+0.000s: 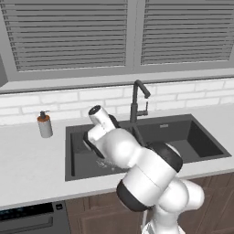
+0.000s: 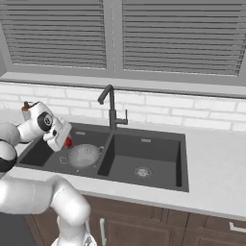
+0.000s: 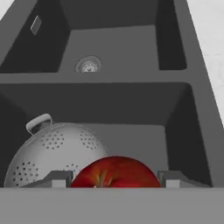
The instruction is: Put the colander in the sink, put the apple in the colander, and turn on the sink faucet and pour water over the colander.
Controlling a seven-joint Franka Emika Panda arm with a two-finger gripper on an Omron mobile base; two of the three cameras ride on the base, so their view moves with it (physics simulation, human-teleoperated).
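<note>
The pincer [image 3: 113, 180] is clenched on the apple [image 3: 114, 173], held between its two fingertips [image 3: 56, 179] above the left basin of the sink [image 3: 131, 92], with the colander [image 3: 54, 151] sitting just below and beyond it on the basin floor.

Windows: two wide grey slatted blinds [image 1: 68, 34] behind the counter, split by a grey upright frame.
Sill: a grey ledge [image 2: 144, 84] below the blinds.
Wall: white brick tiles [image 1: 59, 103] in a low band.
Counter: pale grey worktop [image 1: 27, 164].
Cabinets: brown wooden fronts [image 2: 158, 228] under the counter.
Appliance: dark panel [image 1: 29, 219] at lower left.
Soap dispenser: grey, brown pump [image 1: 44, 124], near the wall.
</note>
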